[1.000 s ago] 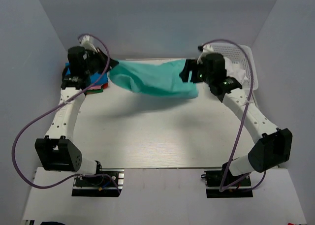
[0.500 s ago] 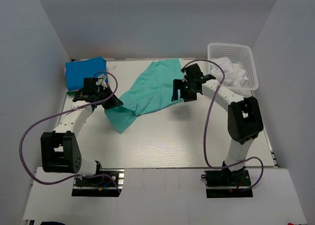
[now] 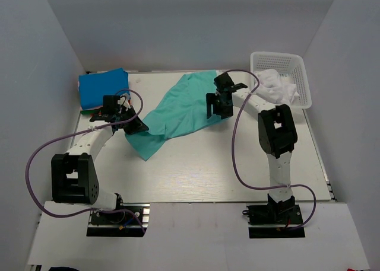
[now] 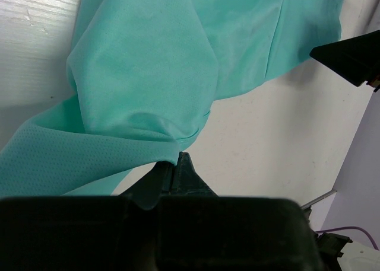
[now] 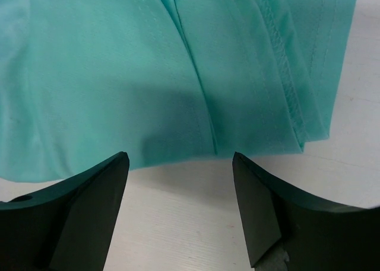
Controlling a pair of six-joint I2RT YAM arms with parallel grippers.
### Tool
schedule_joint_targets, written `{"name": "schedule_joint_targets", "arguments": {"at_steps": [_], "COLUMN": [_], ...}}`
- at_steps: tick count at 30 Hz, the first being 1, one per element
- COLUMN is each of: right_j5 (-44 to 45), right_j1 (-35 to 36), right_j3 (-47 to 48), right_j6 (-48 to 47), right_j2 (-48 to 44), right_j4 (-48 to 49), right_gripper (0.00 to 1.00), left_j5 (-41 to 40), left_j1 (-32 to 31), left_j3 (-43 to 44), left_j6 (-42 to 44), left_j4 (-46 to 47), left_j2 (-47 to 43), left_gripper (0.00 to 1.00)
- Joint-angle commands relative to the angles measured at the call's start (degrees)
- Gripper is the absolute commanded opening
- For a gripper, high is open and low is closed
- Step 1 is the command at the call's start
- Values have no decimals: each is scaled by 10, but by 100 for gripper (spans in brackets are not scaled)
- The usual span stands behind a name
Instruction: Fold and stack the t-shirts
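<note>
- The white worktop fills the scene, with both arms reaching in from its near edge.
- A teal-green t-shirt sprawls crumpled across the far middle of the worktop, running diagonally from the far edge toward the left arm.
- A white lattice basket sits in the far right corner, with a white t-shirt heaped inside.
- A bright blue t-shirt lies folded in the far left corner.
- The right hand stands wide open just above the teal-green t-shirt's hemmed edge, gripping nothing.
- The left hand is clamped tight on the shirt's near-left end, a pinch of cloth caught between its fingers.
</note>
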Motion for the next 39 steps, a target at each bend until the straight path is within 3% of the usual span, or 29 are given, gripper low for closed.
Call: {"name": "schedule_joint_targets", "arguments": {"at_steps": [1,6,9,17,19,21,32,35,38,39], "right_j5": [15,-60,-71,-77,-69,-59,6,39,61,66], "right_j1": [-1,-1,-4,-1,-2,-1,-5,-7,-16,-20], "right_j3": [-4,-7,14,19,22,23,115,172,263,308], "right_j6": [-12,-24,-25,-32,-37,-33,-56,-68,-81,-90], "right_j2": [3,1,13,28,32,32,-52,-60,-47,-29], "right_j4": [-4,28,21,1,-3,-5,44,76,107,110], "right_gripper": [72,65,54,50,31,0,0,0,0,0], "left_j5": [8,8,8,-4,-4,-4,-22,-35,-46,-46], "left_j1": [3,3,3,3,3,3,8,8,8,8], "left_j3": [16,21,26,31,31,31,117,185,303,377], "left_j6": [2,2,2,7,7,7,19,19,24,29], "left_j4": [7,7,7,-5,-5,-10,-10,-10,-10,-21], "left_j2": [-2,3,3,-7,-13,-13,11,46,88,125], "left_gripper": [0,0,0,0,0,0,0,0,0,0]}}
